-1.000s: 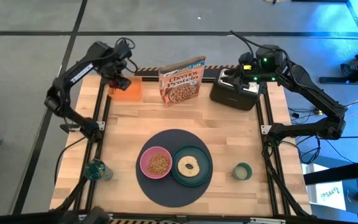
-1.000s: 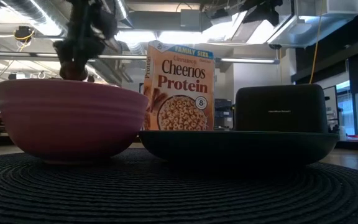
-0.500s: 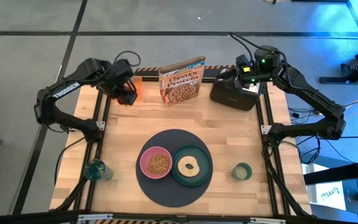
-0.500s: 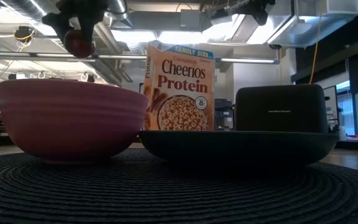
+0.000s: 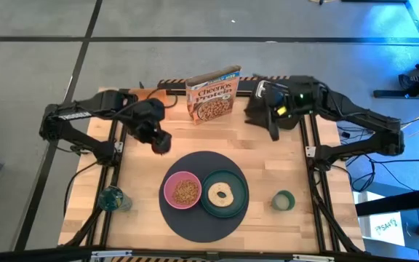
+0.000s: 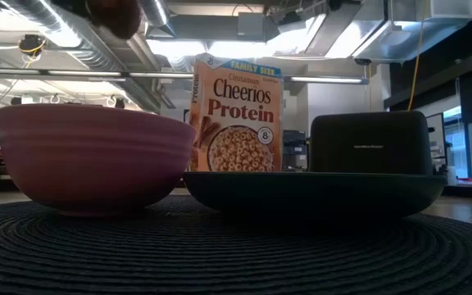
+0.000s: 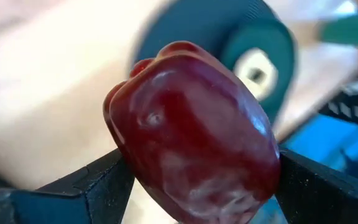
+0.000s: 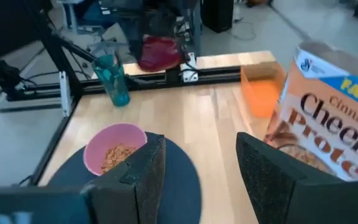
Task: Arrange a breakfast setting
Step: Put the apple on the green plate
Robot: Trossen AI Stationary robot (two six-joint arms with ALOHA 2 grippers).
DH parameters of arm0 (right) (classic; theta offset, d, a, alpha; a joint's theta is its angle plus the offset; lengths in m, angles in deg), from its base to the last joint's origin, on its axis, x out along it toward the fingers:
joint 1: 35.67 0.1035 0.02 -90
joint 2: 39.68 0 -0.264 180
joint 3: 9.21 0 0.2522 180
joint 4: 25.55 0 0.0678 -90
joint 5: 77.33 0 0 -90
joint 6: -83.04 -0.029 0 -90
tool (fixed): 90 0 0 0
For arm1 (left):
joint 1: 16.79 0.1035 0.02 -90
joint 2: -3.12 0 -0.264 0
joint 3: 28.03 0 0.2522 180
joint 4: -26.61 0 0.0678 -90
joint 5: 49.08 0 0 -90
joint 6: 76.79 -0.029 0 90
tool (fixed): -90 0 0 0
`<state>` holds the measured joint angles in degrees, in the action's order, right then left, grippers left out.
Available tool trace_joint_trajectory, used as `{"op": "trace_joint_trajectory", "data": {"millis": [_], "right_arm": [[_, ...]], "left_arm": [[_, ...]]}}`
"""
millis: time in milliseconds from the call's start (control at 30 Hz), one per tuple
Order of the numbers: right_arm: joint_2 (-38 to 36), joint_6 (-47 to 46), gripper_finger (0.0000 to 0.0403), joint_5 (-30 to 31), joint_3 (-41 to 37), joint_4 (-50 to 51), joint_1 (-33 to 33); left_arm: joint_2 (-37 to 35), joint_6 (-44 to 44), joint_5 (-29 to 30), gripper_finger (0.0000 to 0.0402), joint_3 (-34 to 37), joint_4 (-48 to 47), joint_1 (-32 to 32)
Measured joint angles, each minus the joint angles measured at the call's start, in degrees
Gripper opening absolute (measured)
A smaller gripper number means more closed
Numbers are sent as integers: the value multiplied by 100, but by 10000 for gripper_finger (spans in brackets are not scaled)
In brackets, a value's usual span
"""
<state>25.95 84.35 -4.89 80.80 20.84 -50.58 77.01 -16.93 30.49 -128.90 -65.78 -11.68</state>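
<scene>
Where the overhead camera looks down, a pale wooden table (image 5: 217,131) with a black frame stands on a grey floor. Round dark grey mat (image 5: 204,195): near centre, carrying the pink bowl (image 5: 182,191) of cereal on its left and, touching it, the dark green plate (image 5: 225,193) with the bagel-like ring (image 5: 220,193) on it. Small pale-green cup (image 5: 283,200): on bare wood right of the mat. Teal glass (image 5: 113,198): near left corner. Cereal box (image 5: 212,94): upright at the far edge, black toaster (image 5: 268,110) to its right. Left gripper (image 5: 159,141): over the wood just far-left of the mat. Right gripper (image 5: 273,129): at the toaster's near side.

Low view: mat weave in front, bowl (image 6: 95,157) left, plate (image 6: 314,190) right, box (image 6: 237,115) and toaster (image 6: 370,142) behind; ceiling ducts and strip lights beyond. A red shape (image 6: 115,12) hangs at the top edge above the bowl.

Left wrist view: large red apple-like fruit (image 7: 194,134), glossy, clamped between the two dark fingers (image 7: 86,190); blurred wood and plate behind.

Right wrist view: fingers (image 8: 143,174) apart, nothing between them; bowl (image 8: 114,147), glass (image 8: 112,80), an orange container (image 8: 263,90) and the box (image 8: 325,118) beyond.
</scene>
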Motion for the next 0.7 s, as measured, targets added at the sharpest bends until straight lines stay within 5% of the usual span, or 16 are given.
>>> {"op": "trace_joint_trajectory", "data": {"millis": [300,700], "right_arm": [[103,41,186,1324,2,-649,1088],[1284,235,201,1735,0,-1776,1973]], "left_arm": [[2,115,-278,324,0,1513,-439],[2,747,-1334,324,1,3401,-786]]}}
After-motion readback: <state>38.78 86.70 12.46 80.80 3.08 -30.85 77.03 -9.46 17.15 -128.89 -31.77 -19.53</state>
